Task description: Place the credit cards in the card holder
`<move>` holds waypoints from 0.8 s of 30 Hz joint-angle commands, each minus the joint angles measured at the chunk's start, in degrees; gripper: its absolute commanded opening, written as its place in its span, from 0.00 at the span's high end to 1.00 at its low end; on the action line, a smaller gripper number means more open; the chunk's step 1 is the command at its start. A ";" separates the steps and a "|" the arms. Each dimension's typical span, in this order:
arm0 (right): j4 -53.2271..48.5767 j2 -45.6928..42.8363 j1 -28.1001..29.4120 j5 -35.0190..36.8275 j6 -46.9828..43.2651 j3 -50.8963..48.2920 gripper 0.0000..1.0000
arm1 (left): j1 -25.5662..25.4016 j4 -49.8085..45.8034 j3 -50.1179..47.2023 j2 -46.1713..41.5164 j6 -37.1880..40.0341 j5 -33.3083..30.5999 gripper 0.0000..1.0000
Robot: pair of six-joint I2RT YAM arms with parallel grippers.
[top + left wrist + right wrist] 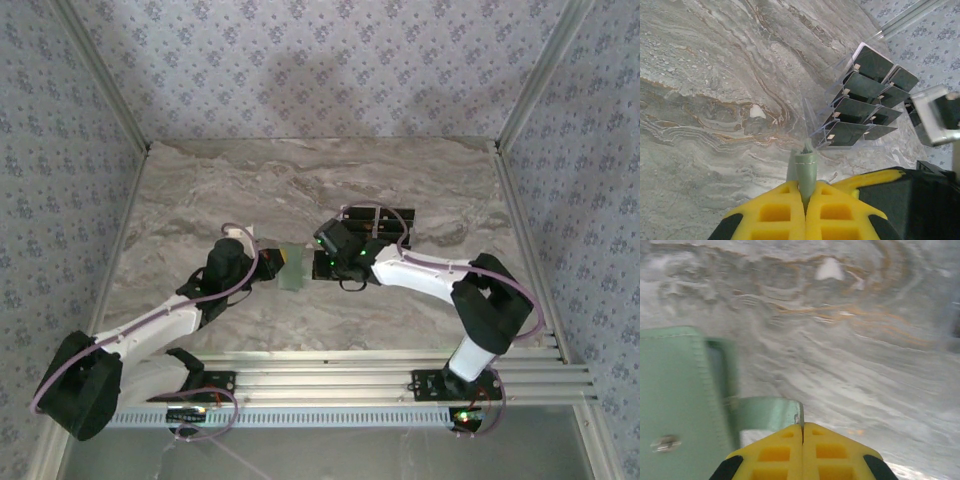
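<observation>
Card holder [292, 268]: a pale green pouch, seen from above between the two arms near the middle of the marble table [300, 180], apparently lifted clear of it. In the left wrist view it [805, 167] stands edge-on, rising thin and upright out of the fingertips. In the right wrist view its stitched face [680, 380] lies at the left, with a metal snap [665, 442] low on it.

Left gripper [276, 262]: its yellow fingers [785, 210] are pressed together on the pouch's left edge. This pinch probably serves to steady the body.

Right gripper [310, 268]: its jaws meet with no gap, nipping the small green tab [767, 412] that projects from the pouch. Holding the tab from the opposite side probably allows the flap to be drawn back and the mouth exposed.

Credit cards [382, 222]: dark rectangles standing tilted in two rows in a clear slotted rack [832, 82], just behind the right wrist and near the pouch. None is in either gripper, and none can be seen in the pouch.

Judged stage: the opening of the holder, before the first card is fetched. One arm must let go to pick up a card, so the other grip must keep the mouth open.
</observation>
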 commanded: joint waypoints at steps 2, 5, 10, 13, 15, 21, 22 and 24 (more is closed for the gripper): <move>-2.11 -3.08 0.05 0.88 -2.72 -0.42 1.00 | -0.22 1.99 0.19 -0.15 -0.32 -0.62 1.00; -1.60 -4.03 -0.16 -1.12 -4.20 -0.27 1.00 | -0.21 1.14 -0.21 0.88 -0.17 -1.10 1.00; -1.89 -5.15 -0.17 -4.10 -5.76 0.39 1.00 | -0.22 0.48 -0.91 4.10 0.13 -1.54 0.92; -2.48 -5.27 -0.08 -5.48 -6.33 0.73 1.00 | -0.23 0.62 -1.43 6.01 0.39 -1.76 0.71; -2.78 -5.41 0.03 -6.22 -6.60 0.80 1.00 | -0.21 0.17 -1.69 6.53 0.67 -2.31 0.55; -3.67 -6.55 0.51 -7.44 -7.07 1.46 1.00 | -0.22 -2.66 -1.28 5.57 2.18 -2.18 0.31; -3.72 -6.83 0.63 -7.73 -7.04 1.74 1.00 | -0.21 -3.17 -1.11 5.23 2.46 -2.01 0.30; -4.09 -7.26 0.87 -7.85 -7.09 2.39 1.00 | -0.21 -3.68 -1.00 4.61 2.67 -1.63 0.28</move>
